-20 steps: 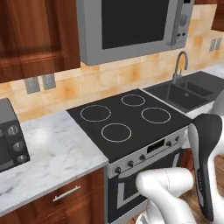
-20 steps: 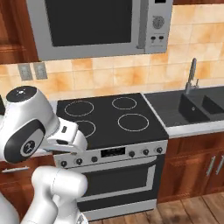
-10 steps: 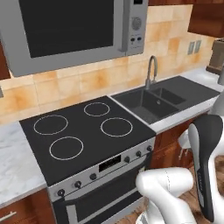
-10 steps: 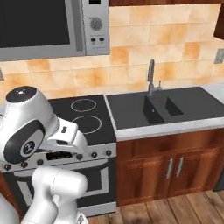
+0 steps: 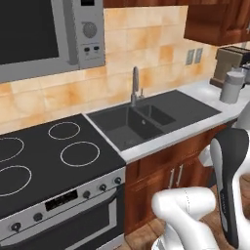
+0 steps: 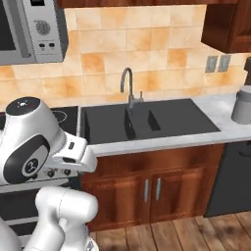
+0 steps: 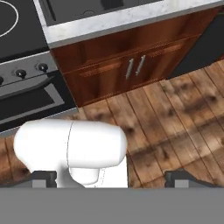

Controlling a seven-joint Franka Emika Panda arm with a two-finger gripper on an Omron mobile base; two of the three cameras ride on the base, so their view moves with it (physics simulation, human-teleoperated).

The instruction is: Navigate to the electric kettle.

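1. At the far right of the surface (image 6: 215,110), the electric kettle (image 6: 243,105) stands upright, just in front of the coffee machine (image 5: 229,62); it is judged rigid, smooth and fairly light; the side handle, not clearly resolved, is the likely hold.
2. Between base and kettle lie the sink (image 6: 147,120) with faucet (image 6: 128,88); the stove (image 5: 44,161) is at left.
3. Tool (image 7: 109,178) state: only the two tips are seen, well apart, nothing between them.
4. Wooden floor (image 7: 175,118) ahead carries no obstruction; cabinet doors (image 6: 152,188) are shut.

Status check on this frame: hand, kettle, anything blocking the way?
Hand open, carrying nothing. Electric kettle on the counter right of the sink, by the coffee machine. Path along the wooden floor looks clear.
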